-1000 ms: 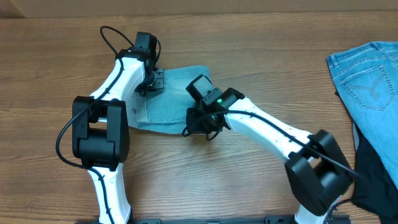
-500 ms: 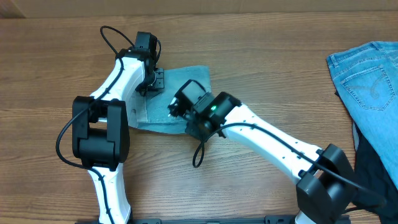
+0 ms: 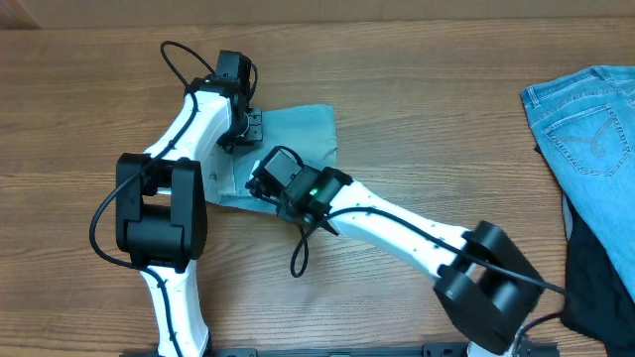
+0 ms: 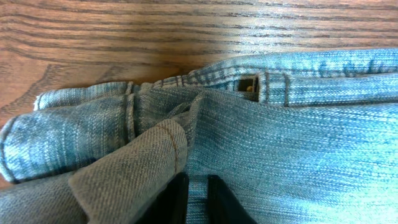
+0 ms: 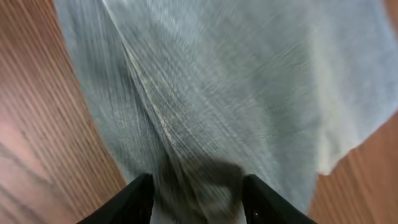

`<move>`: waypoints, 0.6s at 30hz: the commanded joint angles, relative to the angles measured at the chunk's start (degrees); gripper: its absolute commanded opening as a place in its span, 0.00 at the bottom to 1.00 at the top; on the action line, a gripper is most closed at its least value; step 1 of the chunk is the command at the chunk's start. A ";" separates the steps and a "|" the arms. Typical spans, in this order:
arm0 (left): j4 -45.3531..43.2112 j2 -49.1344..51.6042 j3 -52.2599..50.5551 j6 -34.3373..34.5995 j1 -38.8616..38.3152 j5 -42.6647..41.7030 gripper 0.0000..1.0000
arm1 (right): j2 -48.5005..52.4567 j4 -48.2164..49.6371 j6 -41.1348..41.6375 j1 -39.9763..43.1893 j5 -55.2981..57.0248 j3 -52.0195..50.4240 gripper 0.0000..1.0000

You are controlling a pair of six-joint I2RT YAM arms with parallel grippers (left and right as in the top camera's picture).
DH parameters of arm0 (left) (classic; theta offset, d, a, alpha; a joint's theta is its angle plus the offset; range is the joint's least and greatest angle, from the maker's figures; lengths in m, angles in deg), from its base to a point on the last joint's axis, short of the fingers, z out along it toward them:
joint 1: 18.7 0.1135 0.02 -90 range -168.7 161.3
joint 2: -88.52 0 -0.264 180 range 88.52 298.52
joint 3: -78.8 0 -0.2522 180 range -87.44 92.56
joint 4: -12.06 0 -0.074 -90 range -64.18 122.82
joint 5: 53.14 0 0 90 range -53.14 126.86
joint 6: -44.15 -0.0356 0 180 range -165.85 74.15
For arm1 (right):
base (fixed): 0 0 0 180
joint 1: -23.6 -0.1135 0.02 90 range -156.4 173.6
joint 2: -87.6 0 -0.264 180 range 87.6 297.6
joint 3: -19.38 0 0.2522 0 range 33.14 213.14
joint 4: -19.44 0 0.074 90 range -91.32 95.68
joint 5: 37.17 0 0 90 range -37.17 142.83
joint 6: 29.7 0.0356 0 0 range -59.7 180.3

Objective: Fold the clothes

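The pale light-blue denim shorts (image 3: 306, 129) lie bunched and folded on the wooden table, left of centre. My left gripper (image 3: 248, 127) is at their far left edge. In the left wrist view its fingers (image 4: 197, 190) are slightly open at the shorts (image 4: 298, 143), below the waistband. My right gripper (image 3: 266, 184) is over the front edge of the shorts, right of their middle. In the right wrist view its fingers (image 5: 198, 193) are spread open, with the blurred denim (image 5: 236, 81) just below them and nothing gripped.
Medium-blue jeans (image 3: 593, 114) lie at the far right edge of the table, with a dark garment (image 3: 601, 283) below them. Bare wood (image 3: 437, 119) lies between them and the shorts.
My right gripper has turned over the front edge of the shorts. The left gripper has stayed in place on the cloth.
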 commanded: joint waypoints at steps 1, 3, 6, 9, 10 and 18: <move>0.07 1.44 0.26 -1.11 0.33 1.27 0.17 | 1.03 0.63 -0.22 0.04 1.73 -0.24 0.47; 0.04 1.44 0.26 -1.11 0.33 1.27 0.17 | 1.01 2.64 -0.22 0.04 5.90 -0.24 0.33; 0.04 1.44 0.26 -1.11 0.33 1.27 0.17 | 0.70 3.13 -0.22 -0.66 15.58 0.52 0.14; -0.04 1.44 0.26 -1.11 0.33 1.27 0.17 | -0.63 2.45 -0.20 -3.19 15.61 0.72 0.04; -0.04 1.44 0.24 -1.11 0.33 1.27 0.17 | -1.07 1.68 -0.20 -4.33 15.63 0.72 0.04; -0.04 1.44 0.24 -1.11 0.33 1.27 0.17 | -2.56 -7.13 0.50 -10.36 14.05 0.72 0.16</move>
